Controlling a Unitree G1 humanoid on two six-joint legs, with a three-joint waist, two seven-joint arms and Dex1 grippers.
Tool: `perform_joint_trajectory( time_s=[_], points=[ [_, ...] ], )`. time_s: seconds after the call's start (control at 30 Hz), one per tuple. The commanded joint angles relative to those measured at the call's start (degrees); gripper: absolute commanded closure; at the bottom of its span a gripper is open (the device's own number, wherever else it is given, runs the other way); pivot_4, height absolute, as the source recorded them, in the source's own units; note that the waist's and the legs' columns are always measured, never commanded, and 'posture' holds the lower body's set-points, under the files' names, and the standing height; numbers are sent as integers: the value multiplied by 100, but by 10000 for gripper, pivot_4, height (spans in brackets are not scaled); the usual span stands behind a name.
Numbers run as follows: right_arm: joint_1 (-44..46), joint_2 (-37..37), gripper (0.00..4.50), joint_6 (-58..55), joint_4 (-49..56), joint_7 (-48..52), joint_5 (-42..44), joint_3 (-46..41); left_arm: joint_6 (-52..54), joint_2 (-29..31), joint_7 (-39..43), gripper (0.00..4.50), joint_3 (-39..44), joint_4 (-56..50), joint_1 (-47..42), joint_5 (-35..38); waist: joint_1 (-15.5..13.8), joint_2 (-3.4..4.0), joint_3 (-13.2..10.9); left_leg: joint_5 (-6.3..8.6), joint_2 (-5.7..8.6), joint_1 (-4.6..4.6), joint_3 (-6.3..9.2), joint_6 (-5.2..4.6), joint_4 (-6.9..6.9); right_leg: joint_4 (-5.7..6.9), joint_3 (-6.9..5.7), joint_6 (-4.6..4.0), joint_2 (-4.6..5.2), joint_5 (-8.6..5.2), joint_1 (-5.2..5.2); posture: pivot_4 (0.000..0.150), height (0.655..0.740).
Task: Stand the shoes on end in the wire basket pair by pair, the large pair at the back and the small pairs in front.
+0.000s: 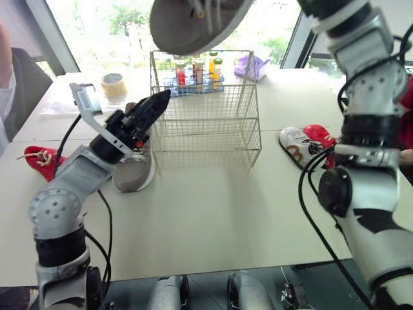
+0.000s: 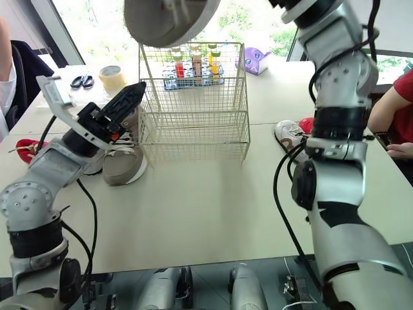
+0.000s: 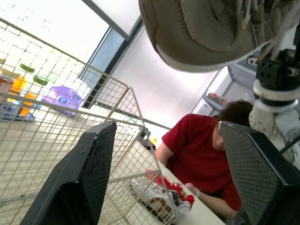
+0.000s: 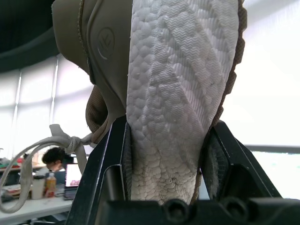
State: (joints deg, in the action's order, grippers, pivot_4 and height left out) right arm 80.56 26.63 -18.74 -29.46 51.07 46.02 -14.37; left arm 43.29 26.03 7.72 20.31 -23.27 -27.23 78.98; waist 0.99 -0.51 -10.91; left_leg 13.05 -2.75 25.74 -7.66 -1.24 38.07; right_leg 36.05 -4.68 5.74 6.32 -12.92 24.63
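The white desk [image 1: 213, 213] carries the wire basket [image 1: 206, 123] at far centre. High above it the right tool [image 4: 164, 140] pinches a large taupe shoe [image 1: 193, 22] across its white sole. The left tool [image 3: 168, 140] hovers at the basket's left side, fingers spread wide, over the second taupe shoe [image 1: 133, 171] lying on the desk; a small red shoe [image 1: 42, 161] lies at the left edge, white-and-red shoes [image 1: 303, 145] to the right.

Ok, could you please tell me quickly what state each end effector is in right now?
Left end effector: open, holding nothing.
Right end effector: closed on the tan shoe.
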Motion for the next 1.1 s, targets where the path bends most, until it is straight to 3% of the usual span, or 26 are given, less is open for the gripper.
perform_joint_trajectory(
  time_s=[0.03,0.17,0.33,0.4,0.57,0.87,1.07,1.1],
  points=[
    [518,190,29734,767,-699,710,-527,26,-76,213,-102,9060,176,-374,160,117,5,0,0,0,-1,0,0,0,-1,0,0,0,0,0,1,1500,7351],
    [1034,498,29734,1973,-2009,1519,-1612,473,81,756,-130,9060,401,-712,513,465,15,1,-1,-1,-1,3,-1,2,-5,1,1,0,2,0,7,1500,7351],
    [1495,524,29734,3156,-3358,2020,-2610,868,558,2371,121,9060,1115,-1061,1086,468,40,2,-5,-1,-1,16,-3,7,-12,2,2,-1,9,0,29,1500,7351],
    [1566,508,29734,3389,-3672,2145,-2841,906,603,2702,170,9060,1369,-1108,1314,654,67,5,-6,-1,-1,22,-5,10,-14,2,2,-2,11,0,37,1500,7351],
    [1559,416,29734,3469,-4181,2302,-3262,927,472,2822,136,9060,1532,-1144,1617,812,60,9,-8,7,-5,31,-5,24,-16,2,2,-2,23,0,44,1500,7351],
    [1248,160,29734,3516,-4586,1652,-3651,698,242,2593,-23,9060,1279,-1140,1708,691,133,8,-8,6,-4,31,-6,25,-17,4,2,-2,22,0,45,1500,7351],
    [1112,105,581,3433,-4684,1225,-4094,786,151,2441,-29,8217,1030,-1081,1694,444,156,7,-5,6,-2,7,-6,33,-17,5,2,-3,19,1,24,1500,7351],
    [1109,99,581,3417,-4687,1184,-4107,744,139,2425,-30,8217,996,-1077,1693,413,153,7,-5,6,-2,6,-6,33,-17,5,2,-3,20,1,23,1500,7351]
  ],
)
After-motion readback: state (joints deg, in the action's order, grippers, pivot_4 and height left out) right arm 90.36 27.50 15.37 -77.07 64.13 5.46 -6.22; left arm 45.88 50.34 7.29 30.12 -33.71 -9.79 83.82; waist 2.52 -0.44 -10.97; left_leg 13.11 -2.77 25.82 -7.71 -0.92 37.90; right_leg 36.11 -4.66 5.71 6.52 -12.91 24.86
